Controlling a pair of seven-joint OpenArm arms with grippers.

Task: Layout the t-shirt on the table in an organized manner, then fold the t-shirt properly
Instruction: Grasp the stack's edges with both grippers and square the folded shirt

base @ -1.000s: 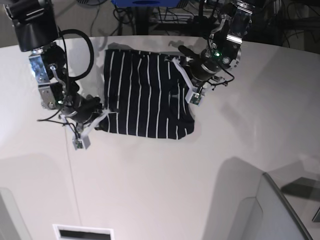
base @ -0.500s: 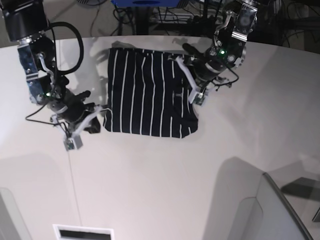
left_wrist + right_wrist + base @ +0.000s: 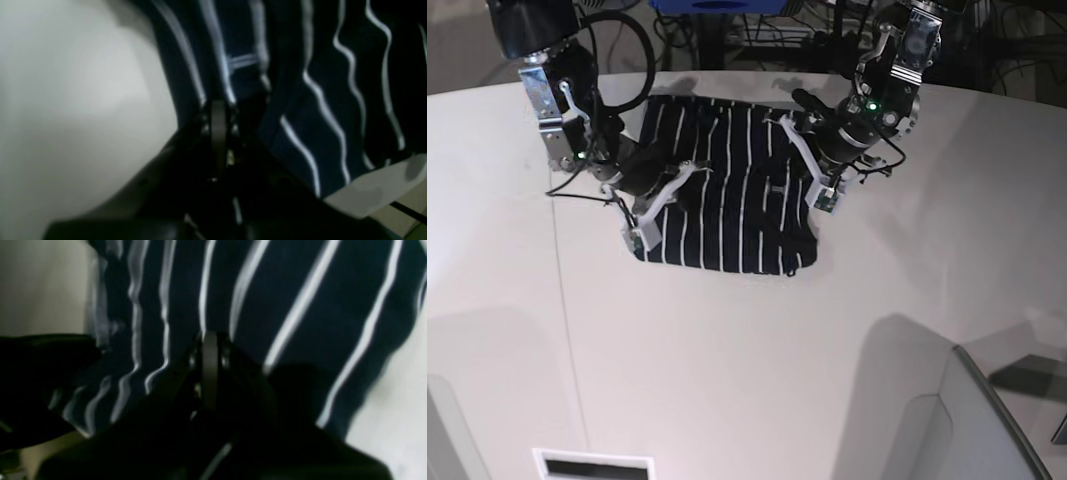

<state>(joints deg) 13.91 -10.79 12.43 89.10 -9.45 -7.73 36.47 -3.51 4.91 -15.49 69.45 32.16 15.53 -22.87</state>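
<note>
T-shirt [image 3: 727,200] lies on the table [image 3: 747,360], toward its far edge, and both of your grippers are on it. Your right gripper [image 3: 209,340] has its jaws pressed fully together, with striped cloth directly at the tips; whether cloth is pinched there cannot be told. Your left gripper [image 3: 218,108] is likewise closed tight at the shirt's edge beside bare table. You will note the cloth is dark navy with thin white stripes, rumpled near both grippers, and roughly rectangular
</note>
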